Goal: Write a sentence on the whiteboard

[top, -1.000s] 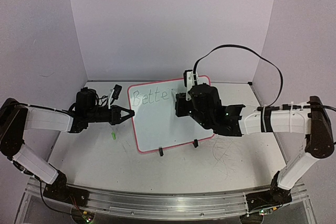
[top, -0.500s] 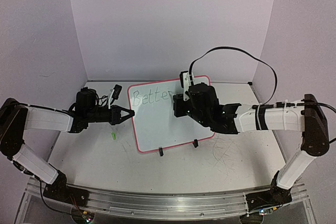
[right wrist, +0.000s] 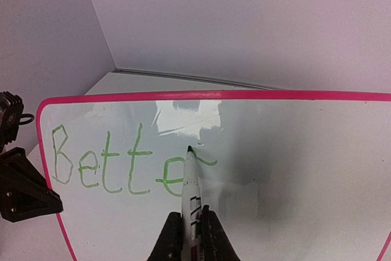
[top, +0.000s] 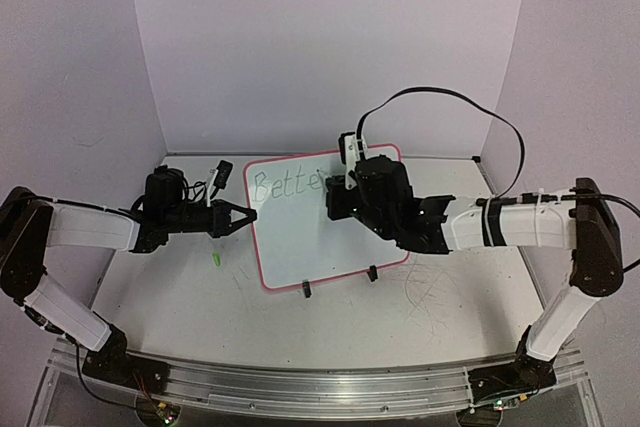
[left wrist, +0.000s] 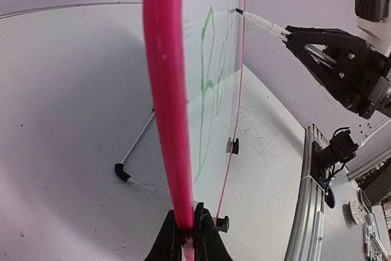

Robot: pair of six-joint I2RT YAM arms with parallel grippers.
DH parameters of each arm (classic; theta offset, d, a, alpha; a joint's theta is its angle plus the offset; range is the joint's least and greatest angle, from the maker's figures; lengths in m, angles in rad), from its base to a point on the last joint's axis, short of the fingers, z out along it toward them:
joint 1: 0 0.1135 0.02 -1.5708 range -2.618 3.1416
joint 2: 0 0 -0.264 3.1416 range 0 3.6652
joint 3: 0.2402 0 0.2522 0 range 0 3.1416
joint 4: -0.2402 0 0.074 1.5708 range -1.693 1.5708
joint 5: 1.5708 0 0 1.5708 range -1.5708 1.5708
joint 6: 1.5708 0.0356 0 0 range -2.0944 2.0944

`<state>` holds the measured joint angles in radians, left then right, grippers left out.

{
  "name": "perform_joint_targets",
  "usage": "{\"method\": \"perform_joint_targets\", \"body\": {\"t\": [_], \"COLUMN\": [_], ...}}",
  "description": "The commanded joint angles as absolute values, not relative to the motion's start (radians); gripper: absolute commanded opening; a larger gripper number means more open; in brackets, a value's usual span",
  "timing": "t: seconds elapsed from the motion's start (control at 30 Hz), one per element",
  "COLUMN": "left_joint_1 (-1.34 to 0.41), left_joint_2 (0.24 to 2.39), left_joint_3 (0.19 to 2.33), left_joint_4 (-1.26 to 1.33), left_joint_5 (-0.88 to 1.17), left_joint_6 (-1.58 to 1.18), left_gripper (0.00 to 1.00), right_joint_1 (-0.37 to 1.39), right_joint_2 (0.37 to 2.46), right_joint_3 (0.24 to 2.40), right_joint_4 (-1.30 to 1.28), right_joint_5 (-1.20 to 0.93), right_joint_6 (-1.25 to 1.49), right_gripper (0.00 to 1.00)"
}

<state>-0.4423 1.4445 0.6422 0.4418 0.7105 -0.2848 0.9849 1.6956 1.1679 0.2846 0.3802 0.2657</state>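
The whiteboard point(top: 300, 237) stands on black feet mid-table, white with a pink-red rim. Green letters "Better" point(right wrist: 116, 166) run along its upper left, the last letter partly behind the pen; "Bette" shows in the top view point(top: 285, 185). My left gripper point(top: 243, 215) is shut on the board's left rim point(left wrist: 168, 114). My right gripper point(top: 342, 197) is shut on a white marker point(right wrist: 192, 197), whose dark tip point(right wrist: 189, 149) sits at the board beside the last letter. The marker also shows in the left wrist view point(left wrist: 263, 24).
A small green marker cap point(top: 215, 259) lies on the table left of the board. Old scribble marks point(top: 430, 292) cover the table at the right. A black cable point(top: 450, 102) arcs over the right arm. Purple walls close in behind and at both sides.
My right gripper has shifted a little left along the board with the marker. The last letter of "Better" has appeared. The left arm and board have not moved.
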Motion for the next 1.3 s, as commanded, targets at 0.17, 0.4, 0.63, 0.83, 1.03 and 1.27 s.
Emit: {"method": "perform_joint_targets", "body": {"t": [0.17, 0.4, 0.63, 0.83, 1.03, 1.27], "left_joint_1": [-0.453, -0.453, -0.454, -0.454, -0.454, -0.454], "left_joint_2": [1.437, 1.437, 1.434, 1.434, 1.434, 1.433], "left_joint_3": [0.680, 0.682, 0.682, 0.682, 0.680, 0.681], "left_joint_4": [0.416, 0.414, 0.413, 0.413, 0.411, 0.411], "left_joint_5": [0.670, 0.671, 0.670, 0.670, 0.670, 0.670], "left_joint_6": [-0.228, -0.229, -0.229, -0.229, -0.227, -0.227], "left_gripper": [0.00, 0.00, 0.00, 0.00, 0.00, 0.00], "right_joint_1": [0.985, 0.999, 1.023, 1.038, 1.043, 1.040], "right_joint_2": [1.675, 1.660, 1.656, 1.652, 1.660, 1.696], "right_joint_3": [1.163, 1.131, 1.108, 1.093, 1.096, 1.154], "right_joint_4": [0.241, 0.229, 0.220, 0.214, 0.212, 0.217], "right_joint_5": [0.447, 0.445, 0.449, 0.452, 0.466, 0.501], "right_joint_6": [0.312, 0.336, 0.363, 0.387, 0.393, 0.371], "right_gripper": [0.00, 0.00, 0.00, 0.00, 0.00, 0.00]}}
